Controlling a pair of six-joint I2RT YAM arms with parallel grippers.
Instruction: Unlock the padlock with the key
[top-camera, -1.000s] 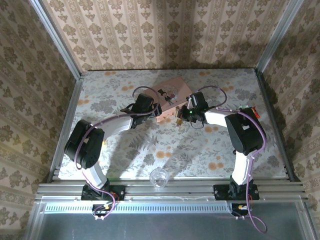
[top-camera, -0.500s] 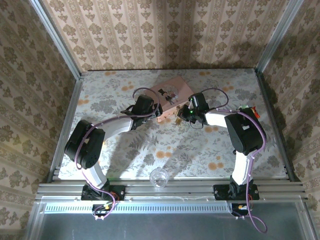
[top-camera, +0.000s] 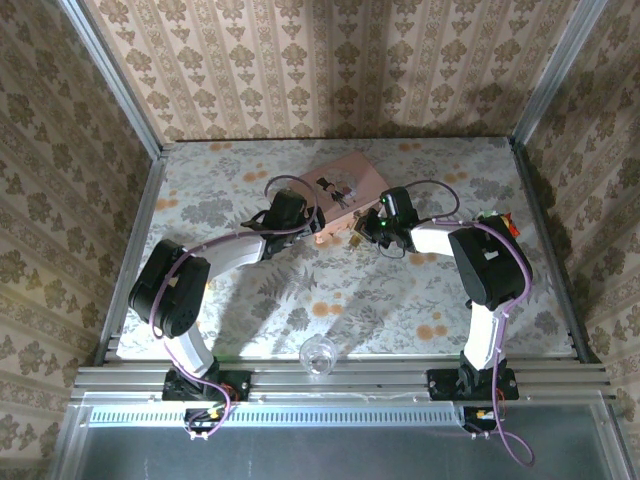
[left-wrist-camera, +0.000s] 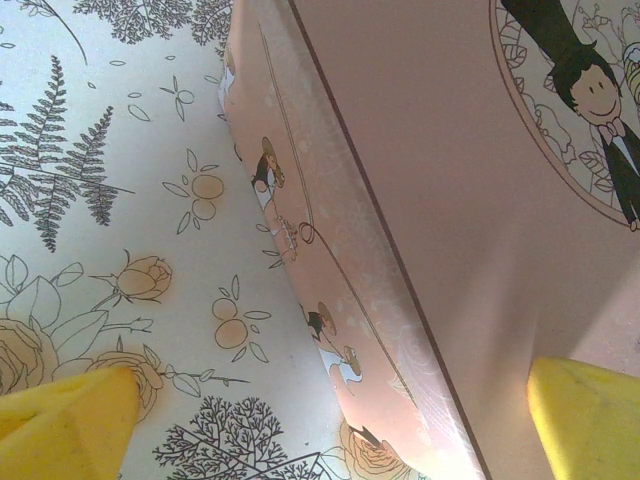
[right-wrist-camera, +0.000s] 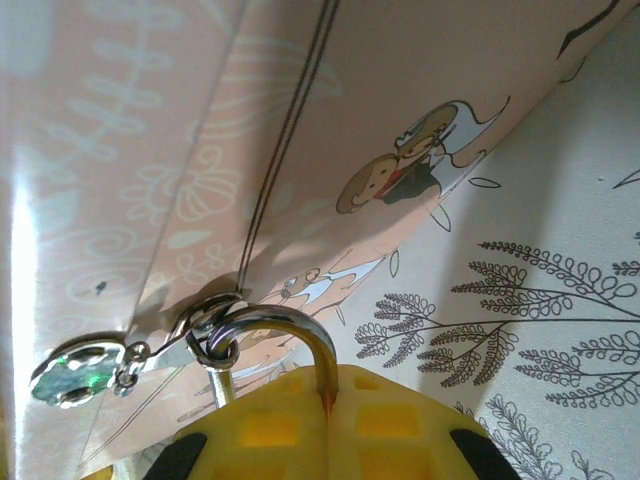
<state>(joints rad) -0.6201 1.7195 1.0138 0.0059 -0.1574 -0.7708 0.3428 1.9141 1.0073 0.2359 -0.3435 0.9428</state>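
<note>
The right gripper (right-wrist-camera: 325, 390) is pressing its yellow pads together against the front wall of the pink box (top-camera: 345, 185), pinching the padlock (right-wrist-camera: 280, 317) by its silvery shackle. The lock's body is hiding behind those pads. The shackle is looping through a small metal ring (right-wrist-camera: 215, 348) hanging on the box's wall, just beside a shiny greenish clasp (right-wrist-camera: 75, 375). The left gripper (left-wrist-camera: 325, 420) is hovering at the box's left edge with its fingers spread wide, one yellow pad (left-wrist-camera: 585, 415) sitting over the lid and the other over the flowered tablecloth (left-wrist-camera: 130, 200) beside the box. A clear glass (top-camera: 318, 355) is standing well apart from the box, toward the arms' bases.
</note>
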